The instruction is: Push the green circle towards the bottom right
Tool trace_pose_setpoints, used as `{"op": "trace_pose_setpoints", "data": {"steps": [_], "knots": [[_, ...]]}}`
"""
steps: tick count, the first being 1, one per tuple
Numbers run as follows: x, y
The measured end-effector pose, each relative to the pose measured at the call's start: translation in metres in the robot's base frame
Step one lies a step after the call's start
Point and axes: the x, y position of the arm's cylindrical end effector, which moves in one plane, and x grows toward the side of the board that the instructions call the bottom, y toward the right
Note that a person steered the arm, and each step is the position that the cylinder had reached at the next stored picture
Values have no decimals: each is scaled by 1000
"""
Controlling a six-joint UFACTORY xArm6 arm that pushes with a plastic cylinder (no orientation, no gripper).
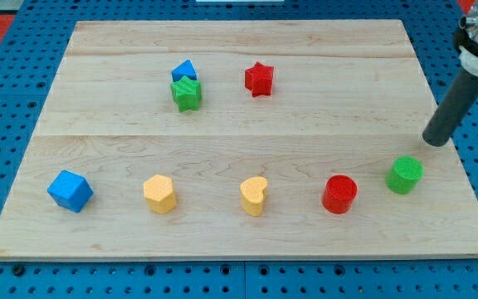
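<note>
The green circle (405,174) is a short green cylinder lying near the right edge of the wooden board (239,50), in its lower part. My tip (435,141) is the lower end of a dark rod that comes in from the view's top right. It stands just above and to the right of the green circle, a small gap apart. A red circle (339,193) lies to the left of the green circle and slightly lower.
A yellow heart (255,196), a yellow hexagon-like block (160,193) and a blue cube (70,191) lie in a row along the bottom. A blue block (184,71), a green star (187,94) touching it, and a red star (259,79) lie near the top.
</note>
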Motion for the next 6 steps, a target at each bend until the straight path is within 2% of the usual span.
{"op": "trace_pose_setpoints", "data": {"steps": [3,6], "knots": [[38,-75],[58,-46]]}}
